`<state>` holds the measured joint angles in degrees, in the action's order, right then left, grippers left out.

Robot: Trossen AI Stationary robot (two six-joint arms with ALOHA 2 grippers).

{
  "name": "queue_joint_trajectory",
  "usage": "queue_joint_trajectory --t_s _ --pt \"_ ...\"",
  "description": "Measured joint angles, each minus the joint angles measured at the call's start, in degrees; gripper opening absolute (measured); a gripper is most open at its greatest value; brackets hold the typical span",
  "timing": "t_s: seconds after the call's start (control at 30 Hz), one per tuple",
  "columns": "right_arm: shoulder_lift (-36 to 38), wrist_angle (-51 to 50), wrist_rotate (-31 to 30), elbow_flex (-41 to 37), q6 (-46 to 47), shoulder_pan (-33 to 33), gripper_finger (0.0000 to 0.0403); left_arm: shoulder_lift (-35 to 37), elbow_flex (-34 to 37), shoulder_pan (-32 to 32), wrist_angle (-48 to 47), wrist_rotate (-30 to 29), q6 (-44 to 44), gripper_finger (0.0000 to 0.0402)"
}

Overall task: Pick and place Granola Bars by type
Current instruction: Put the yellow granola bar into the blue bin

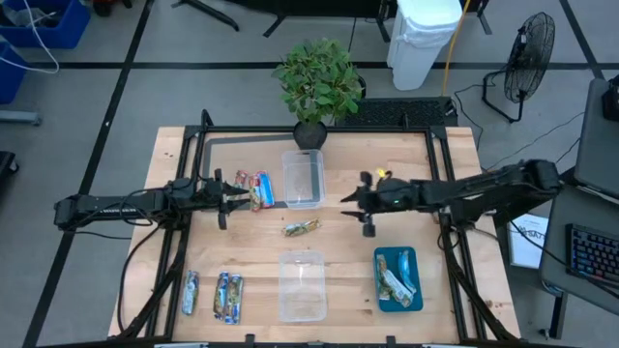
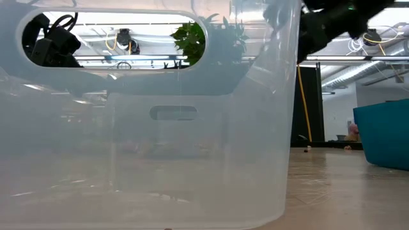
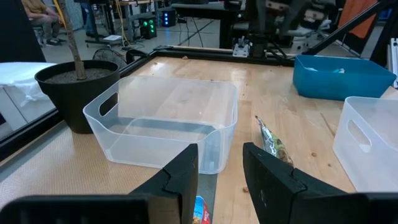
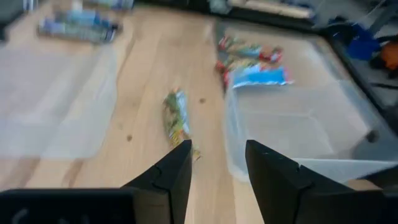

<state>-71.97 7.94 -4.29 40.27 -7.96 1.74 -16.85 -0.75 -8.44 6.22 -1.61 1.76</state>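
With its fingers apart and empty, the right gripper (image 1: 366, 215) hangs just right of the green-gold bar (image 1: 301, 227), which lies below the upper clear tub (image 1: 302, 178). Descend squarely over the bar's midsection, then close. The left gripper (image 1: 224, 198), also parted, waits left of the tub.

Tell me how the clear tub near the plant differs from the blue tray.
The far tub is clear with tall walls and handle cut-outs; the tray is opaque teal and lower. The tub looks empty; the tray holds a few wrapped bars. The tub sits mid-table by the plant; the tray sits at the near right. Both are rectangular, open-topped and upright on the table.
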Motion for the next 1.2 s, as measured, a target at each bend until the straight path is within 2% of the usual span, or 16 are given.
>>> queue_joint_trajectory --t_s 0.2,0.47,0.63,0.83,0.93,1.2 --pt "-10.9 -0.11 1.84 6.23 -3.22 0.98 0.014 -0.02 0.01 0.01 0.0 0.01 0.0 0.0131" --pt "-20.76 3.5 2.86 7.9 -3.66 -0.39 0.014 -0.02 0.02 0.01 0.0 0.0 0.0 0.0131" --pt "-24.51 9.14 3.05 8.0 -3.29 -1.15 0.014 0.01 0.02 0.0 0.01 0.02 0.0 0.0131" --pt "-27.47 10.98 3.26 7.98 -2.49 -1.77 0.014 0.0 0.02 -0.01 -0.07 0.02 0.0 0.0131" --pt "-29.02 12.37 6.0 7.98 -1.27 -1.77 0.014 0.01 0.02 0.01 -0.05 0.0 0.0 0.0131" --pt "-31.09 15.04 5.94 7.95 -1.4 -1.82 0.014 0.01 0.02 -0.01 -0.03 0.0 0.0 0.0131"
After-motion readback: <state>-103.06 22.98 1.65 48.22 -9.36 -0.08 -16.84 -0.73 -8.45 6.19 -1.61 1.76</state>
